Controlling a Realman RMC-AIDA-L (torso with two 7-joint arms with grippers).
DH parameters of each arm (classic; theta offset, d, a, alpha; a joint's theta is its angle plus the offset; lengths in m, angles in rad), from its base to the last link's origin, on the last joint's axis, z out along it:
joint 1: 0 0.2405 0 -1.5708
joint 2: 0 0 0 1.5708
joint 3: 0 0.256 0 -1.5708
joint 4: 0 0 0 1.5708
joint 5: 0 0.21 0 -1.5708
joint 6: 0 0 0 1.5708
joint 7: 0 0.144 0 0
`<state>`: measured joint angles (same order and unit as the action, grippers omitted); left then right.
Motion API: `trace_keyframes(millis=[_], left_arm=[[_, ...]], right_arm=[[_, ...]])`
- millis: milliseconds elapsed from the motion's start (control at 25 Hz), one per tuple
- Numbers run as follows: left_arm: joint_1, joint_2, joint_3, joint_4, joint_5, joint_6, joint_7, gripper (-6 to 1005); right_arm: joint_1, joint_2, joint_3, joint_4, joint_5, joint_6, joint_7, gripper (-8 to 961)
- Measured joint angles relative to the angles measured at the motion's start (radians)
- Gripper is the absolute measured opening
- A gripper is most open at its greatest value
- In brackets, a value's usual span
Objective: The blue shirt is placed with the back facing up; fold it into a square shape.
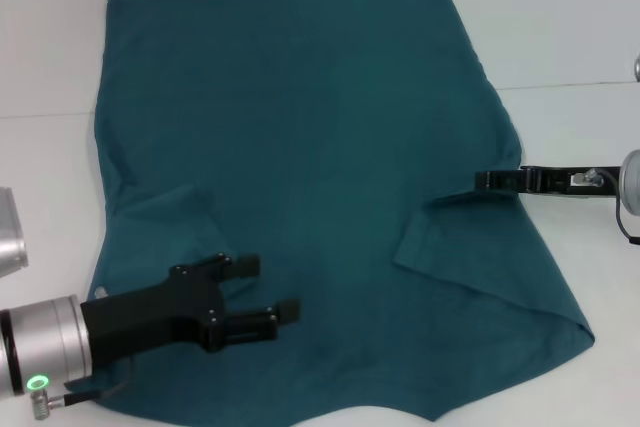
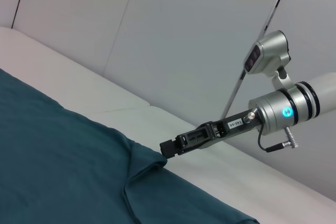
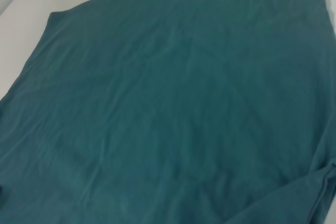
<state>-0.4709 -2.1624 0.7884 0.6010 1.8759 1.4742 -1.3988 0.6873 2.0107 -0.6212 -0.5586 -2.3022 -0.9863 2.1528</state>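
Black left hand (image 1: 268, 292) agape above blue shirt (image 1: 300, 127); right hand (image 1: 482, 181) pinching its edge.

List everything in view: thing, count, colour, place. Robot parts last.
blue shirt: one, dark teal-blue, spread across the middle of the table, both sleeves folded in over the body, hem toward the far edge.
table: one, white, under the shirt, bare at the sides and far edge.
wall panels: several, pale grey, behind the table in the left wrist view.
left gripper: one, black on a silver arm, near left, over the shirt by its folded left sleeve, fingers apart.
right gripper: one, black on a silver arm, at the shirt's right edge, tip at the fabric where the right sleeve folds in; whether it grips is unclear.
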Motion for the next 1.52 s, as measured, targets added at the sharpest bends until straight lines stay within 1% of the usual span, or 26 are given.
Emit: trace_keyframes(millis=[520, 800, 840, 880, 920, 1120, 1200, 1280, 1400, 1520], left_arm=[[0.0, 0.003, 0.0, 0.012, -0.002, -0.003, 0.0, 950], [0.0, 0.003, -0.004, 0.023, -0.005, -0.003, 0.0, 950], [0.0, 0.003, -0.007, 0.023, -0.004, -0.003, 0.0, 950], [0.0, 0.003, -0.01, 0.023, -0.004, -0.003, 0.0, 950], [0.0, 0.003, -0.012, 0.023, -0.004, -0.003, 0.0, 949], [0.0, 0.003, -0.031, 0.025, -0.002, -0.003, 0.0, 949], [0.003, 0.003, -0.037, 0.025, -0.001, -0.004, 0.0, 949], [0.005, 0.003, -0.043, 0.025, -0.001, -0.004, 0.001, 949], [0.007, 0.003, -0.052, 0.025, -0.001, -0.005, 0.001, 949], [0.009, 0.004, -0.064, 0.025, -0.001, -0.005, 0.001, 949]], right_arm=[[0.002, -0.002, -0.034, 0.0, -0.02, 0.014, 0.047, 839], [0.008, 0.008, -0.049, 0.0, -0.016, 0.043, 0.051, 839], [0.01, 0.011, -0.049, 0.0, -0.015, 0.051, 0.052, 838], [0.016, 0.022, -0.049, 0.0, -0.013, 0.067, 0.051, 838], [0.016, 0.022, -0.049, 0.0, -0.013, 0.067, 0.051, 838], [0.04, 0.062, -0.052, 0.0, 0.003, 0.131, 0.039, 838], [0.058, 0.074, -0.053, 0.005, 0.014, 0.159, 0.026, 838], [0.074, 0.08, -0.055, 0.025, 0.049, 0.189, -0.005, 839], [0.091, 0.081, -0.06, 0.061, 0.138, 0.238, -0.078, 839], [0.089, 0.082, -0.062, 0.069, 0.231, 0.264, -0.146, 839]])
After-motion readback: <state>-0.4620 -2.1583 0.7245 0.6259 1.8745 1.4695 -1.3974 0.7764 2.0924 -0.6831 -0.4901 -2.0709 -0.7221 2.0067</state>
